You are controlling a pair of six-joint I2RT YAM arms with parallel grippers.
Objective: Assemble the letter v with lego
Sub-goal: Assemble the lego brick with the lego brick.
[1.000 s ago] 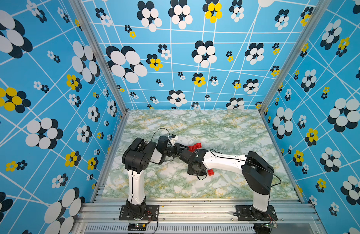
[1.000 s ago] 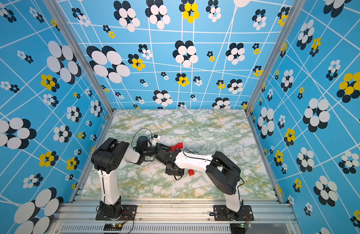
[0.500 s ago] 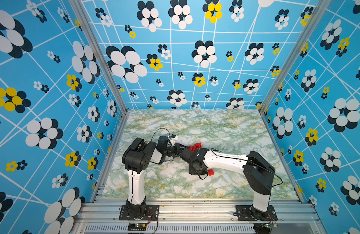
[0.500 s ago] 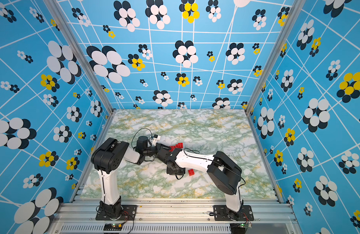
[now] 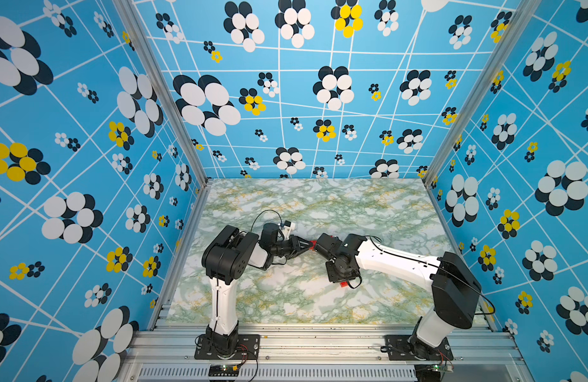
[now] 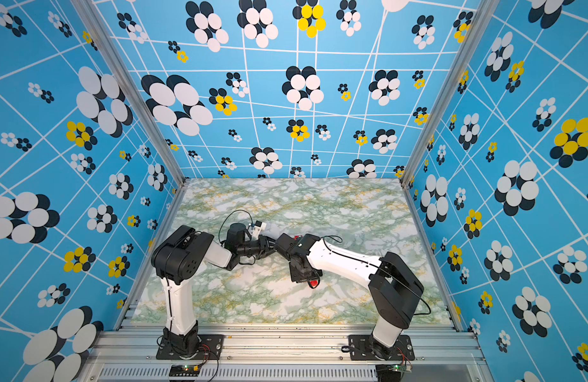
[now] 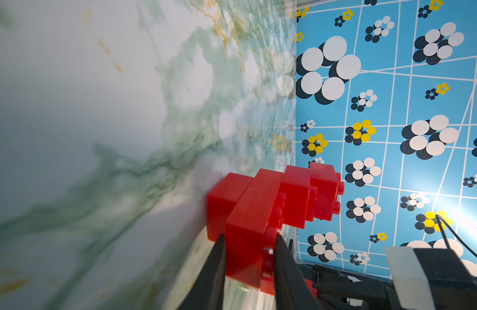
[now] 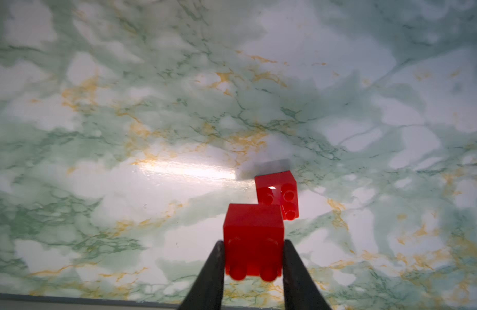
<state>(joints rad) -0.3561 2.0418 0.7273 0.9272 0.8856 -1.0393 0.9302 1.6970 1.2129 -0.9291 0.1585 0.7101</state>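
Near mid-table, left gripper (image 7: pixel 249 243) is clamped on the partial letter v (image 7: pixel 272 204), a stepped run of joined red bricks close against the marble table (image 7: pixel 97 107); can't tell if it touches. Right gripper (image 8: pixel 253 249) pinches one short brick (image 8: pixel 253 233) by its smooth side walls, studs back toward the wrist. A loose brick (image 8: pixel 277 193) lies on the table just beyond. Lego should be light, rigid and slick: grip flat opposing walls, not studs. Joints likely pop under skewed force, so press square.
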